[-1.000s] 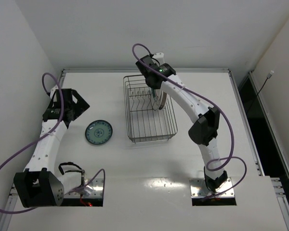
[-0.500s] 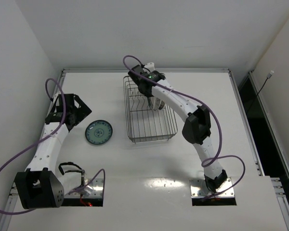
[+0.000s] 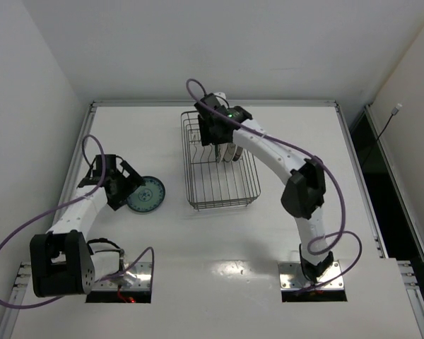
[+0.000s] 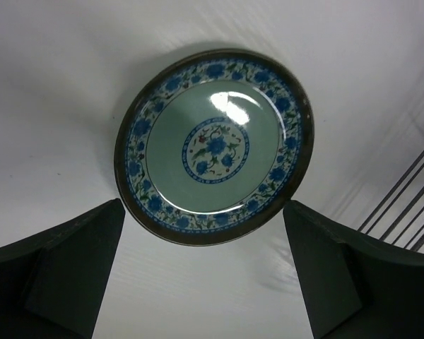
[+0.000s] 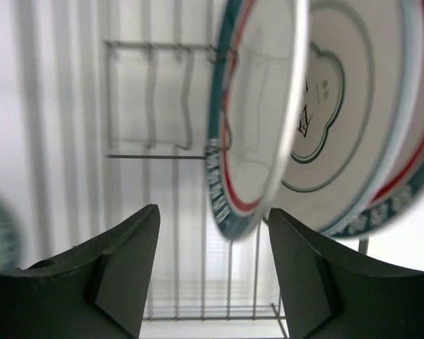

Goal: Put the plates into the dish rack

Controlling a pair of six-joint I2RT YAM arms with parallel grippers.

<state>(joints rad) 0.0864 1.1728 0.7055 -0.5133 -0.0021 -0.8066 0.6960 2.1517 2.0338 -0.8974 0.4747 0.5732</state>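
At the far end of the dish rack [image 3: 222, 185] the white plates [image 5: 325, 106] stand on edge, seemingly between prongs, the outstretched right gripper [image 5: 213, 215] parted astride one rim; the teal plate [image 4: 213, 145] lies flat to its left under the wide-spread left gripper [image 4: 203, 206].

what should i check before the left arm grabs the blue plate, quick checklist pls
1. left pincer open: ok, jaws wide either side of the blue plate's near rim.
2. blue plate lying flat, nothing on it: ok.
3. pincer contact with the plate: cannot tell.
4. right pincer off the ringed plate: ok, jaws apart with a gap on the left side only.
5. free prongs in the dish rack: ok, empty ones beside the ringed plate.
6. way into the rack clear: not ok, right arm hangs over it.
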